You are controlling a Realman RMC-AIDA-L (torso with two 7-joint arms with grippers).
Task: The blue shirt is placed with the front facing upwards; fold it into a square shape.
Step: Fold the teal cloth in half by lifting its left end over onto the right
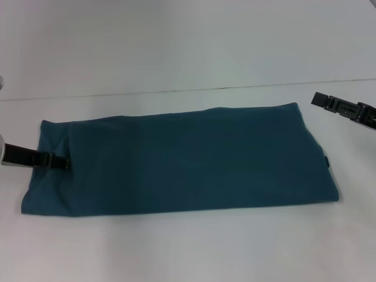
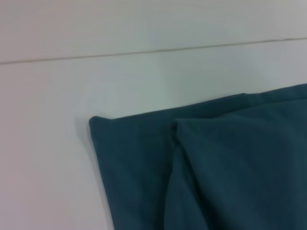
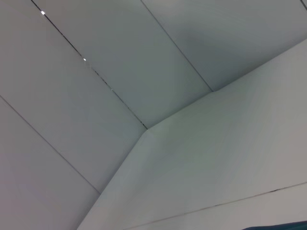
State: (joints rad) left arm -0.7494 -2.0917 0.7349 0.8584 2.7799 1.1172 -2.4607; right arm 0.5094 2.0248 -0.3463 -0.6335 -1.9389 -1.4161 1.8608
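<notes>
The blue shirt (image 1: 176,158) lies on the white table (image 1: 176,247) as a long flat rectangle running left to right, plain teal side up, with no lettering showing. A small dark label (image 1: 325,161) sticks out at its right end. My left gripper (image 1: 66,161) lies low over the shirt's left end, its tip on the cloth. The left wrist view shows that end's far corner (image 2: 103,127) with a folded layer (image 2: 230,158) on top. My right gripper (image 1: 317,98) hangs above the table beyond the shirt's far right corner, apart from it. A sliver of the shirt (image 3: 283,226) shows in the right wrist view.
The table's far edge (image 1: 176,91) runs behind the shirt, with a pale wall beyond it. Bare white table surface lies in front of the shirt and on both sides of it.
</notes>
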